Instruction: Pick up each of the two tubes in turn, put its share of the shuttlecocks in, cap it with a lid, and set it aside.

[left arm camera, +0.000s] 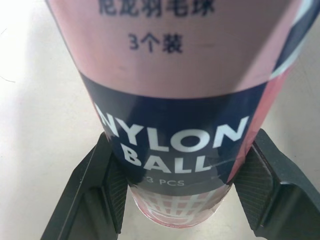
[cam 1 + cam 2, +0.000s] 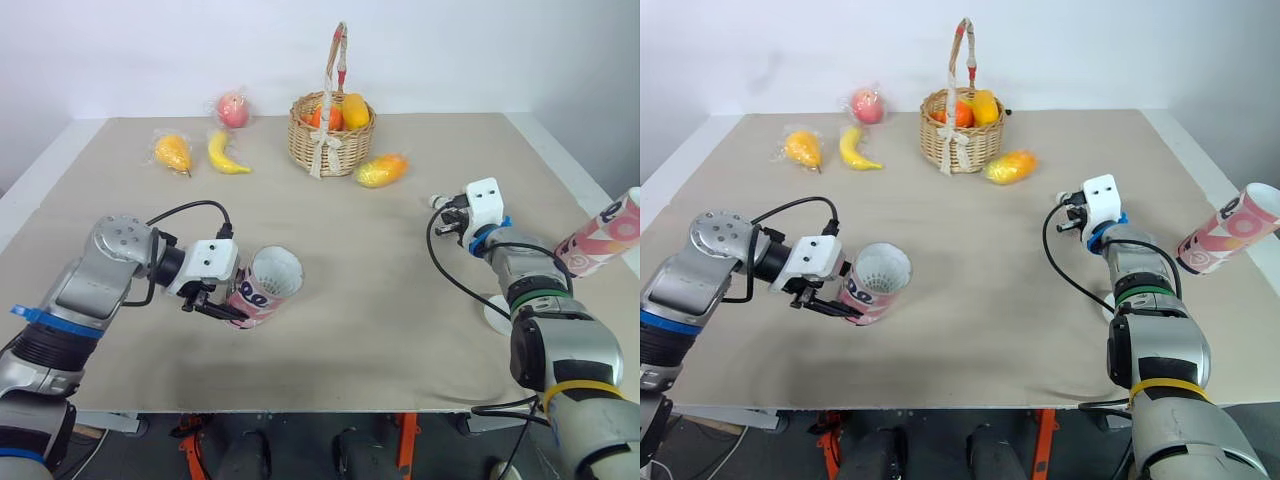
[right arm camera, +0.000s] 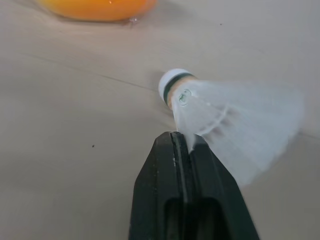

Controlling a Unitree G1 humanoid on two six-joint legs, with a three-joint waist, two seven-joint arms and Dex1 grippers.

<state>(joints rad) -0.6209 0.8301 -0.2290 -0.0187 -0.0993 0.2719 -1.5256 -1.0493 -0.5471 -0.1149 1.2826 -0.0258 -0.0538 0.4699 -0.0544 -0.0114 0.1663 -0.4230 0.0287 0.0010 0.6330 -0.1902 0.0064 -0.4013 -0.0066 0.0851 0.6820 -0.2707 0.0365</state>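
My left gripper is shut on a pink and navy tube, held tilted low over the table, its open white mouth turned up and toward the right arm. In the left wrist view both fingers press the tube just above its closed end. My right gripper is shut on the feather skirt of a white shuttlecock, its cork pointing away from the fingers, close over the table at mid right. A second pink tube stands upright at the table's right edge.
A wicker basket of fruit stands at the back centre, with a mango beside it. A banana, a bagged orange fruit and a bagged red fruit lie back left. A white object is partly hidden behind my right forearm.
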